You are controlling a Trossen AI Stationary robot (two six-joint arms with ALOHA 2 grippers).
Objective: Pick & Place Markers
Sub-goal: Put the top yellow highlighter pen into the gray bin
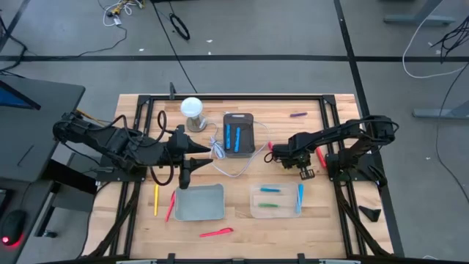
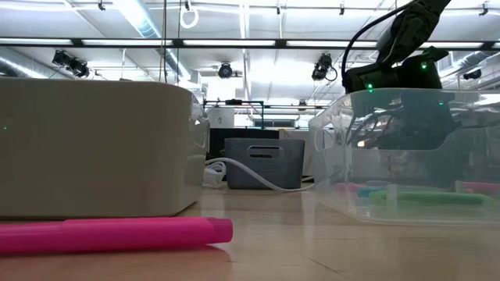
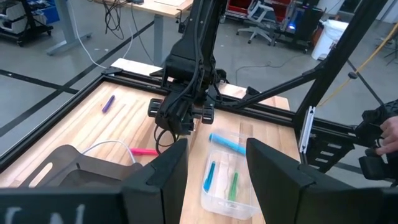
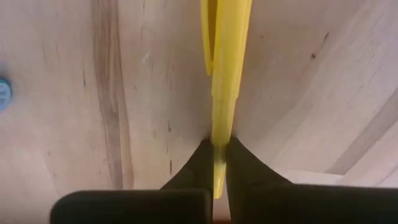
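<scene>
While its two dark fingers are pressing together on a thin yellow marker (image 4: 225,74), the right gripper (image 4: 217,152) is pointing down at the pale wooden table (image 1: 333,220), and the marker is standing out between the fingertips over the bare planks. From above, this gripper (image 1: 304,167) is sitting right of the table's middle, just beyond a clear plastic tray (image 1: 256,209) that is holding a light blue marker (image 1: 300,198), a teal marker (image 1: 270,189) and a green marker (image 1: 269,206). A red marker (image 1: 320,157) is lying close beside the right arm, and a small purple marker (image 1: 297,114) is lying near the far edge. At the centre a dark grey open bin (image 1: 239,117) is holding two blue markers (image 1: 232,137), with a white coiled cable (image 1: 223,158) trailing from it and a white round-topped lamp-like object (image 1: 192,110) beside it. The left gripper (image 1: 186,173) is hovering with its fingers apart, holding nothing, over the far edge of a grey rectangular tray (image 1: 199,203). Left of that tray a second yellow marker (image 1: 156,199) and a pink-red marker (image 1: 171,206) are lying on the wood, and a bright pink marker (image 1: 216,233) is lying near the front edge
</scene>
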